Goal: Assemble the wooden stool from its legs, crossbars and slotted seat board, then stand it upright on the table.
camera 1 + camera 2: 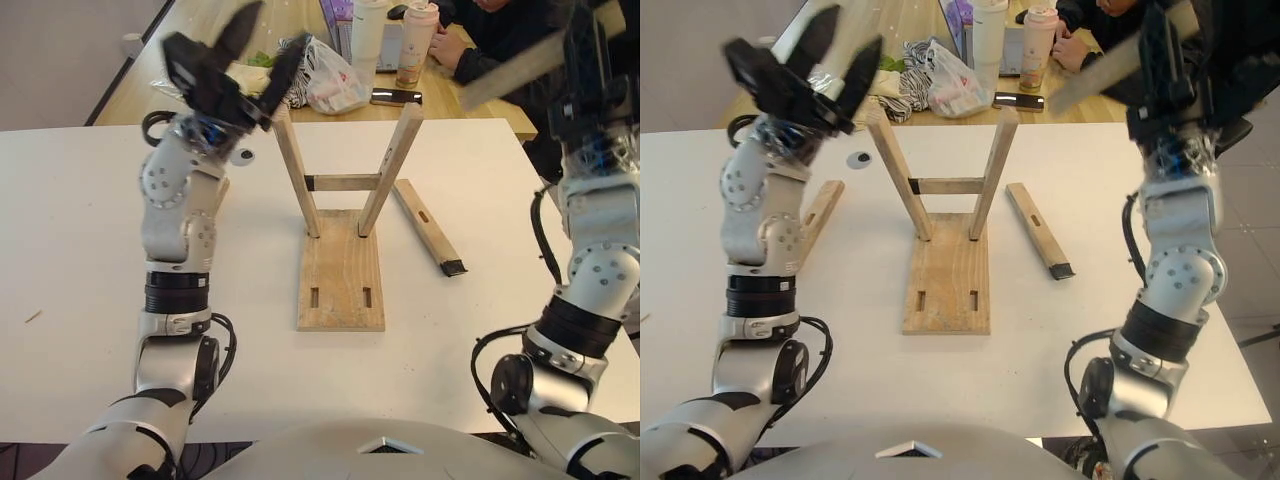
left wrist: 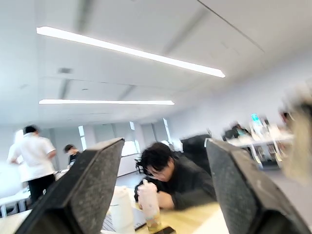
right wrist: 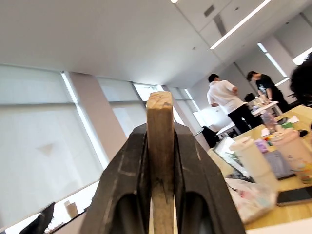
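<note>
Since the stool goes together upside down, the seat board (image 1: 340, 285) lies flat about midway across the desk (image 1: 80, 220), running lengthwise from the near edge toward the far edge. That way the slots face up and the legs just drop in.

The two slots nearer the far edge already hold a leg each (image 1: 298, 180) (image 1: 390, 170). They lean away from each other, with one crossbar (image 1: 345, 183) tying them together partway up. The two slots toward the near edge (image 1: 314, 297) (image 1: 367, 296) have nothing in them, so I'd call this roughly half built.

The right gripper (image 3: 161, 129) is clamped on a wooden piece (image 3: 160, 107), raised high over the desk's right side, I'd guess the other crossbar. The left gripper (image 1: 848, 40) has its fingers spread with nothing in them, up beside the top of the left-hand leg.

A spare leg (image 1: 427, 227) lies flat between the seat board and the right edge, and another wooden piece (image 1: 822, 212) lies toward the left edge.

Beyond the far edge, on another table, there's a plastic bag (image 1: 330, 85) and two lidded cups (image 1: 367, 40) (image 1: 415, 45). Can't tell what's in them.
</note>
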